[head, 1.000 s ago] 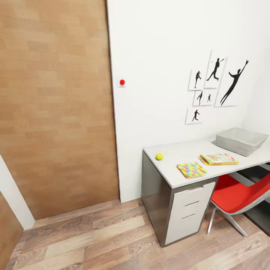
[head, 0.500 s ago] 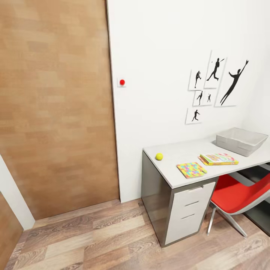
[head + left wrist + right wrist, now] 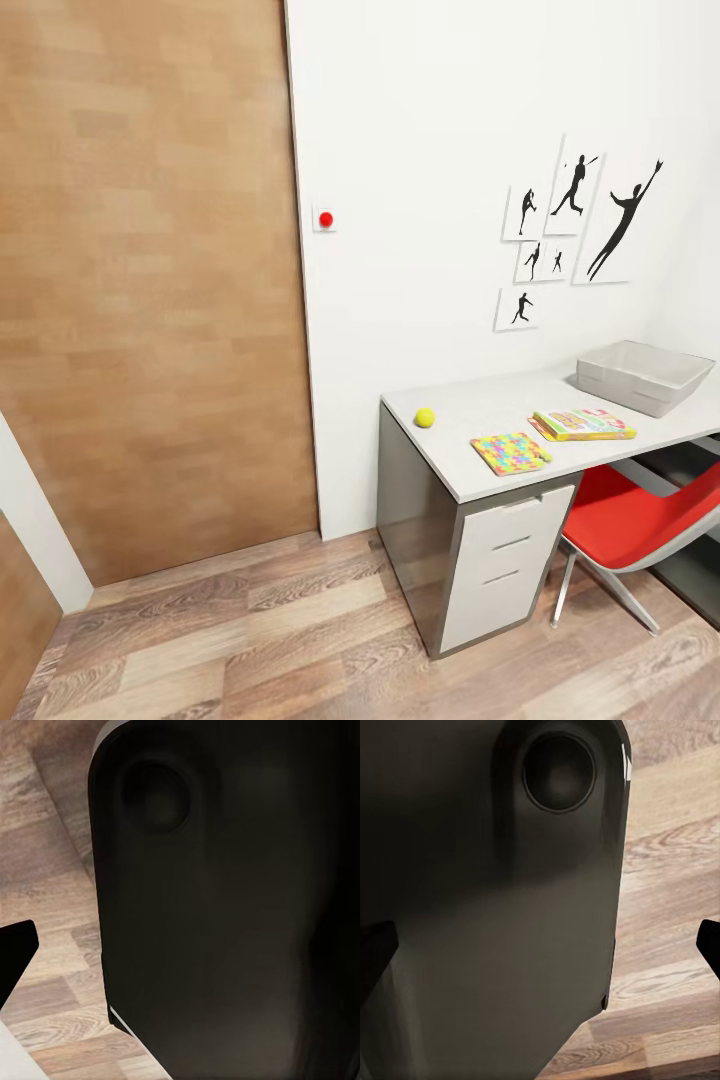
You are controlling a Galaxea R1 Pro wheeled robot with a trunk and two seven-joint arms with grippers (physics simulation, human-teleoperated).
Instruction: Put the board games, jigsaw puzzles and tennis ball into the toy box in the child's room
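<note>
In the head view the table (image 3: 500, 470) stands against the white wall at the right. A small yellow-green tennis ball (image 3: 425, 417) rests near its left end. A jigsaw puzzle (image 3: 510, 452) of coloured pieces lies flat near the front edge. Right of it lies a board game (image 3: 585, 423), a yellow-green-red printed box, with an orange edge showing under it. The grey toy box (image 3: 645, 376) sits at the back right, and nothing shows inside it. In the wrist views my left gripper (image 3: 180, 960) and right gripper (image 3: 540, 945) hang open and hold nothing, beside my dark body and above the floor.
A red chair (image 3: 625, 520) is tucked under the table beside white drawers (image 3: 510, 575). A large wooden door (image 3: 150, 290) covers the left, with a red wall button (image 3: 325, 218) next to it. Wood plank floor (image 3: 250, 640) stretches between me and the table.
</note>
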